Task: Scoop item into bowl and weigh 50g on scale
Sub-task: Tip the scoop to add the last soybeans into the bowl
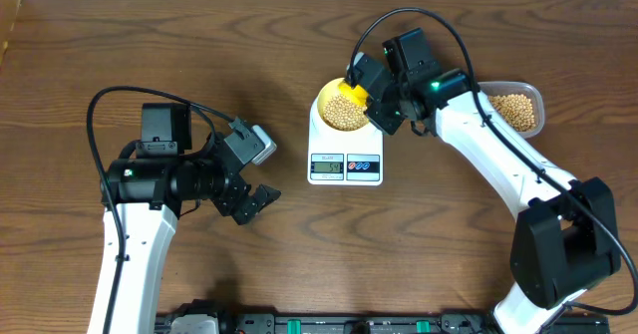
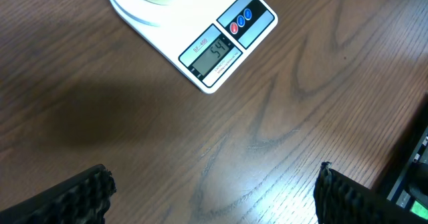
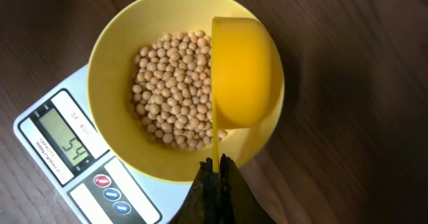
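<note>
The weighing looks nearly done but overshot. The bowl (image 3: 110,83) sits on the round platform of the scale (image 1: 345,147), holding a good layer of beans (image 3: 174,90), and the display (image 2: 215,55) reads 54, a little above the target of 50. By my reading, what is left is to lift a few beans back out and check the number again.

The right gripper (image 3: 217,174) is shut tight on the thin handle of the yellow scoop (image 3: 241,70). The scoop hangs on edge over the bowl's 1 to 2 o'clock side, its mouth turned toward the beans; whether anything remains in it I cannot tell. The left gripper (image 1: 254,202) stands wide open with nothing in it, well above the table (image 1: 419,254) at about 8 o'clock from the scale.

A clear tub (image 1: 538,100) with more beans lies at 3 o'clock from the scale.

Above the display the scale is printed "SF-400"; a smaller line starting "CAPACITY" is too fine to read further.
</note>
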Tool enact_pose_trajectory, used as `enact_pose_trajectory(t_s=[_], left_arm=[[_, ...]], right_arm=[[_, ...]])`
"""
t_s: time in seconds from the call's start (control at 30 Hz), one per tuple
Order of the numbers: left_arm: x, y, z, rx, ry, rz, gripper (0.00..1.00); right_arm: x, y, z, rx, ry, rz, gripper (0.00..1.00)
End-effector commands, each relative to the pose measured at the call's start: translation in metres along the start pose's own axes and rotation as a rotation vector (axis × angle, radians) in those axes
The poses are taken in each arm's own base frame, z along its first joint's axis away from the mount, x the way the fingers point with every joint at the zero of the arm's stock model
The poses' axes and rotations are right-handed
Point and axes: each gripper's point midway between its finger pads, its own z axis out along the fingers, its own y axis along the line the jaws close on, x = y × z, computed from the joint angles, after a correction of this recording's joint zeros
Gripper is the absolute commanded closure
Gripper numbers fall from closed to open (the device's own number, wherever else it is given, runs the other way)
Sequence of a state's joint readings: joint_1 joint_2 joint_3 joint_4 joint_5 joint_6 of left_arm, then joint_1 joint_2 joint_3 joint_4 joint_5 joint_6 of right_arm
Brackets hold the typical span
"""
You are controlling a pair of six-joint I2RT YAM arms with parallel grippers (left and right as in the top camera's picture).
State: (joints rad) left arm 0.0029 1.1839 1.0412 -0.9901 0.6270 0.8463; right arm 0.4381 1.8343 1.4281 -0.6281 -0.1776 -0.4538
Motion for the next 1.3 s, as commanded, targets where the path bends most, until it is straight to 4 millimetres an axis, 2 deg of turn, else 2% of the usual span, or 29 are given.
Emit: enact_pose_trajectory(t_s=[0.0, 0.2, 0.37, 0.77, 1.1, 1.27], left_arm=[[-0.008, 0.001, -0.004, 0.0, -0.021, 0.02, 0.02], [-0.008, 0.001, -0.004, 0.0, -0.021, 0.02, 0.02], [-0.008, 0.001, -0.004, 0.0, -0.021, 0.02, 0.02], [-0.008, 0.001, -0.004, 0.0, -0.021, 0.019, 0.02], [-0.008, 0.001, -0.004, 0.0, -0.021, 0.02, 0.02], [-0.008, 0.001, -0.004, 0.0, -0.021, 0.02, 0.02]], right_arm=[[-0.005, 0.003, -0.003, 0.002, -0.001, -0.019, 0.99], [-0.001, 0.007, -0.002, -0.011, 0.017, -0.017, 0.99], [0.0, 0.022, -0.003, -0.091, 0.011, 0.011, 0.99], [-0.019, 0.054, -0.015, -0.348, -0.085, 0.233, 0.99], [-0.014, 0.034, -0.021, -0.37, -0.077, 0.473, 0.99], [-0.019, 0.033, -0.033, -0.478, -0.127, 0.513, 0.99]])
